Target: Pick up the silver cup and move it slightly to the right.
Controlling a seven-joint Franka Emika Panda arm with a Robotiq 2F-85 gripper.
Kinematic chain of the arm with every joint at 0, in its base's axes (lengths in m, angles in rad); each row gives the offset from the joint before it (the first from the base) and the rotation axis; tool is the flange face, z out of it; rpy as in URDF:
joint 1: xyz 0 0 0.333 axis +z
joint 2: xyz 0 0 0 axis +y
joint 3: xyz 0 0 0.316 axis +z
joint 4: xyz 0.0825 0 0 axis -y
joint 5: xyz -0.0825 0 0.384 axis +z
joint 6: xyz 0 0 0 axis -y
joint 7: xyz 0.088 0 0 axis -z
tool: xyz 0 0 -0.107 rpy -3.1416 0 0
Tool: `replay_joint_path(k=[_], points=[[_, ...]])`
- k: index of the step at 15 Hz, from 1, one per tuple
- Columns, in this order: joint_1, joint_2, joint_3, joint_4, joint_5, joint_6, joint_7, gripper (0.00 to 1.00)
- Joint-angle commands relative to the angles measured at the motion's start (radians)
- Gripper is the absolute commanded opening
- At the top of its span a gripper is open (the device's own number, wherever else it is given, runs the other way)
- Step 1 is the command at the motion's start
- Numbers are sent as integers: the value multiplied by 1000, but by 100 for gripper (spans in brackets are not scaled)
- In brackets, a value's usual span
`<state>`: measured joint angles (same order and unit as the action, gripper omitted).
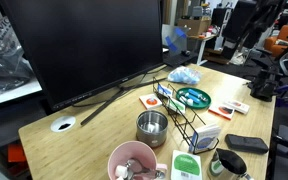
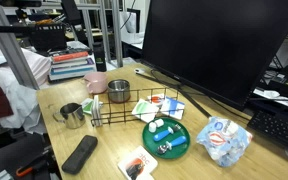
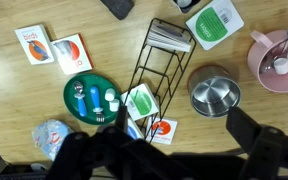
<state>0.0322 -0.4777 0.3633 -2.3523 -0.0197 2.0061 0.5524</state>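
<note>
Silver cup (image 1: 227, 163) stands at lower right of frame on the bench (image 1: 94, 140), beside the green card (image 1: 187, 166). I judge it light, rigid and slippery, best gripped across the rim. My end effector (image 3: 174, 158) is blurred, but it is fully open.

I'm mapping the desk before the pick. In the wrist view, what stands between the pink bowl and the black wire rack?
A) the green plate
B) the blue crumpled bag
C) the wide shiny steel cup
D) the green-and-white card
C: the wide shiny steel cup stands on the wooden desk with the pink bowl on one side and the wire rack on the other.
</note>
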Motion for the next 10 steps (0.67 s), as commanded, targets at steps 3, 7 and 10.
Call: replay_joint_path(k=[3,7,10], points=[[25,9,-19,-7,-15,-4,15,100],[51,25,-35,-50,33,-17,-9,100],[57,30,-31,-67,14,-10,7,100]])
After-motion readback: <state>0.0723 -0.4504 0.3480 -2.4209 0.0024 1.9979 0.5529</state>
